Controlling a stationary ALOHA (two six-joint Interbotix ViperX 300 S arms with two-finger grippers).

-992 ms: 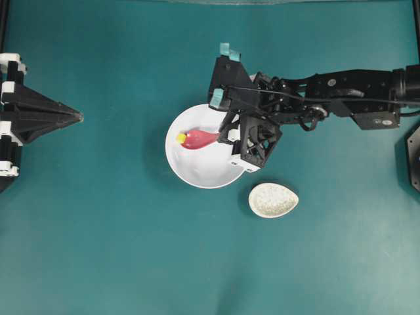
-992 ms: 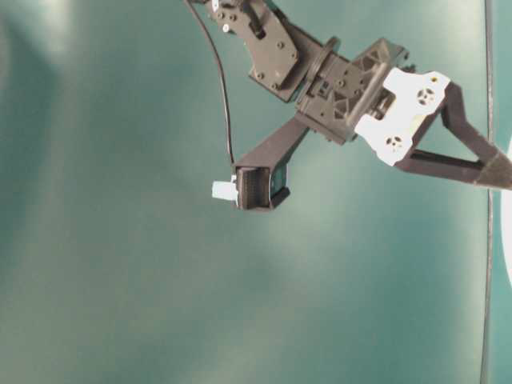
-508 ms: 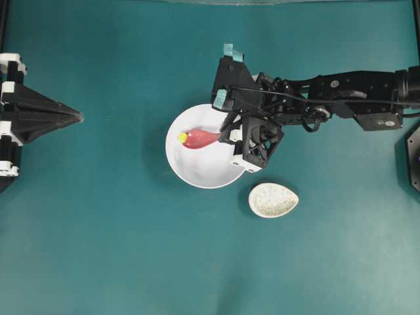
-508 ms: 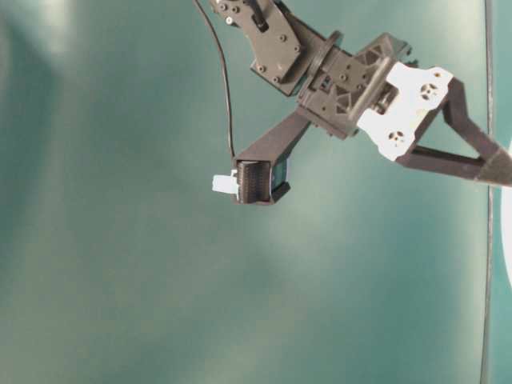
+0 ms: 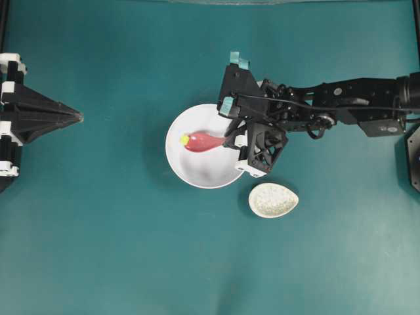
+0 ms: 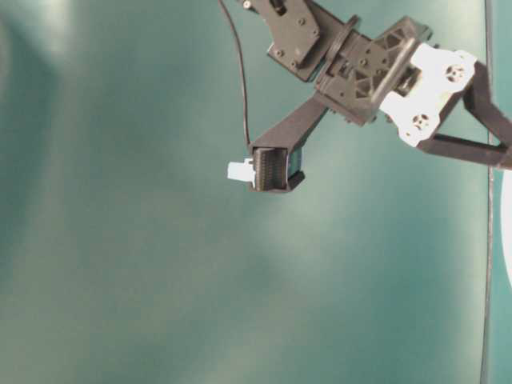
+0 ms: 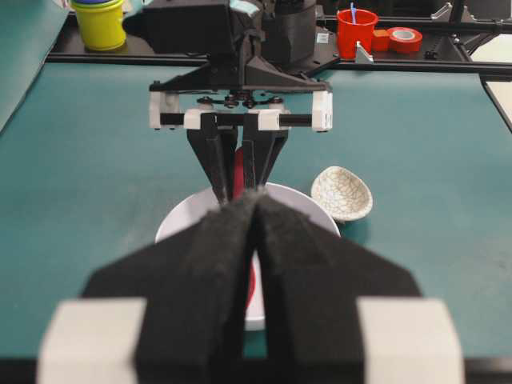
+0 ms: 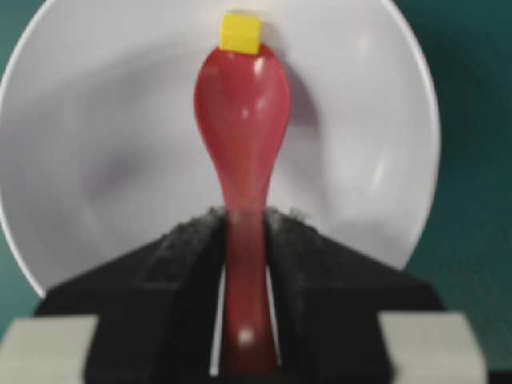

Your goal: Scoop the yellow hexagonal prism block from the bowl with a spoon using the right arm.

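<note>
Overhead looks straight down; both wrist views face the bowl (image 8: pixel 96 120) from opposite sides, right nearest

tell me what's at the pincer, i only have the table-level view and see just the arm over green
Observer: The right pincer is shut on the spoon by its handle, over the bowl.
Operator: is the block in the scoop
Observer: No. The yellow hexagonal prism block sits at the scoop's far tip, on the bowl.
Operator: anything near the bowl
Observer: A speckled spoon rest lies on the table beside it, apart from it.
</note>
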